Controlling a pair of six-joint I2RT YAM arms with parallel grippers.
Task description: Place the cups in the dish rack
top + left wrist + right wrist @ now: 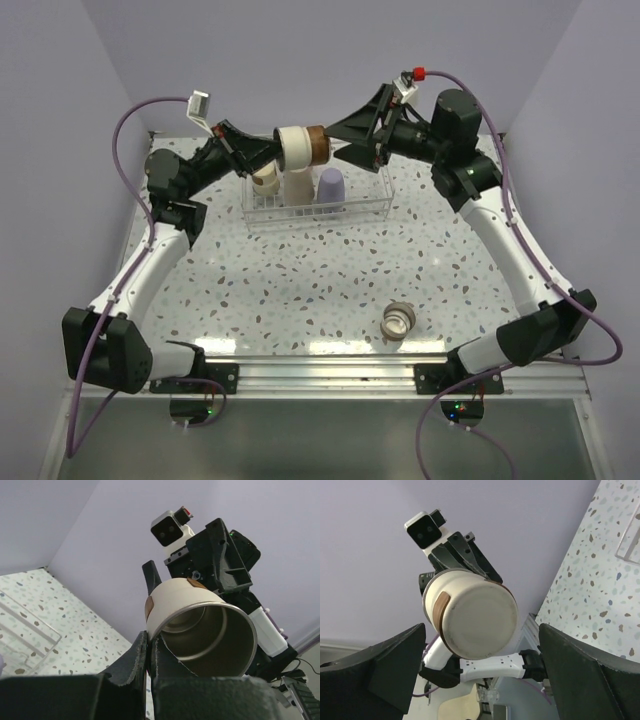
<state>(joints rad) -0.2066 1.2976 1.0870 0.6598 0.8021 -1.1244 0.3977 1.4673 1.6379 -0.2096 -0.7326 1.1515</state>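
Observation:
My left gripper is shut on the rim of a steel-lined cup with a cream wall and brown base, and holds it on its side above the dish rack. In the left wrist view the fingers pinch the cup's rim. My right gripper is open, facing the cup's base, its fingers spread either side and not touching it. In the rack stand a lavender cup, a beige cup and a small cream cup. Another steel cup sits on the table at the near right.
The speckled table stretches between the rack and the arm bases. Lavender walls close in the back and both sides. A metal rail runs along the near edge. A corner of the rack shows in the right wrist view.

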